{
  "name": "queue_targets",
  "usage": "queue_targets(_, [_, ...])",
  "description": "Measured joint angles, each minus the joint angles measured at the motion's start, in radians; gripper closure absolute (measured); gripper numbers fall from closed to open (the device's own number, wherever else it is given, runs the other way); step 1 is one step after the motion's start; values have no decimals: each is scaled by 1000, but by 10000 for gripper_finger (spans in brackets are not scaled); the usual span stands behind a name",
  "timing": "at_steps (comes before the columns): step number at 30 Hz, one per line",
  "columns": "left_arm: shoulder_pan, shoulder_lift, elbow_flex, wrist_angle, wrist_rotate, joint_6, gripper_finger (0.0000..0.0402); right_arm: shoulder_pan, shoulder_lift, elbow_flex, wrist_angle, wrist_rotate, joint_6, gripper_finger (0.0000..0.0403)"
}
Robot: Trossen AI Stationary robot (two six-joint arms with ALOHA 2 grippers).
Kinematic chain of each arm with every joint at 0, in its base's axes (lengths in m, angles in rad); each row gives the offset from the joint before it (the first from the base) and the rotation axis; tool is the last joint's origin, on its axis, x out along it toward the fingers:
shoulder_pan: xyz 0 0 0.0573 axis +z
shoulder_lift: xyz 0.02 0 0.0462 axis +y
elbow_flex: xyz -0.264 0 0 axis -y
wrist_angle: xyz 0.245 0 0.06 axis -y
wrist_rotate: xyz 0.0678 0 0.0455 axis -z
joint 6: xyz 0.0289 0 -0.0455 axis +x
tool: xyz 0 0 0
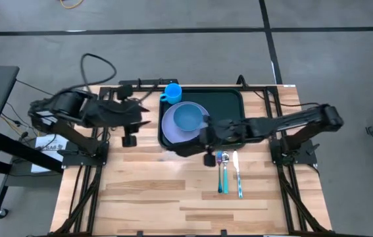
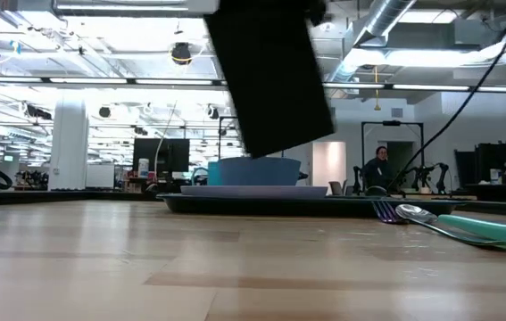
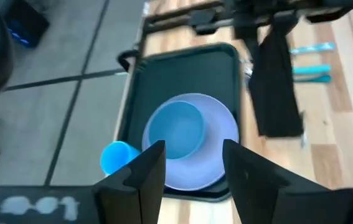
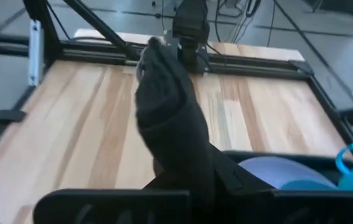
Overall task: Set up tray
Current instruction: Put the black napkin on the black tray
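spoon (image 1: 224,172) and knife (image 1: 237,174) lie on the table (image 1: 173,204) nearest. right gripper (image 1: 207,136), jaws pinched on a black napkin (image 4: 170,118), over the tray (image 1: 229,105) edge. tray carries plate (image 1: 199,110), bowl (image 1: 187,117), cup (image 1: 172,91). left gripper (image 1: 140,112) jaws apart, empty, left of tray.

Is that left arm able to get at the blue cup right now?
Probably yes. The left gripper is open and empty, beside the tray, and the cup stands on the tray's corner nearest it. The right gripper, shut on something black, is over the plate, not the cup.
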Motion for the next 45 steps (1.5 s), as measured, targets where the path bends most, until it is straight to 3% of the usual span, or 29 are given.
queue_targets(8, [-27,-192,-329,157,-130,-28,253,26,-271,-192,-24,1,196,403])
queue_targets(14, [-39,-334,-599,327,-166,-49,253,181,-385,-291,41,11,346,403])
queue_targets(20, [-40,-414,-757,490,-166,-50,253,320,-390,-351,57,224,480,403])
queue_targets(26, [-40,-417,-783,521,-128,-52,253,304,-388,-470,44,325,614,403])
queue_targets(37, [-40,-394,-783,529,-79,-52,253,139,-431,-664,108,288,735,403])
queue_targets(45, [-40,-392,-783,529,-68,-60,253,6,-530,-699,-3,282,726,403])
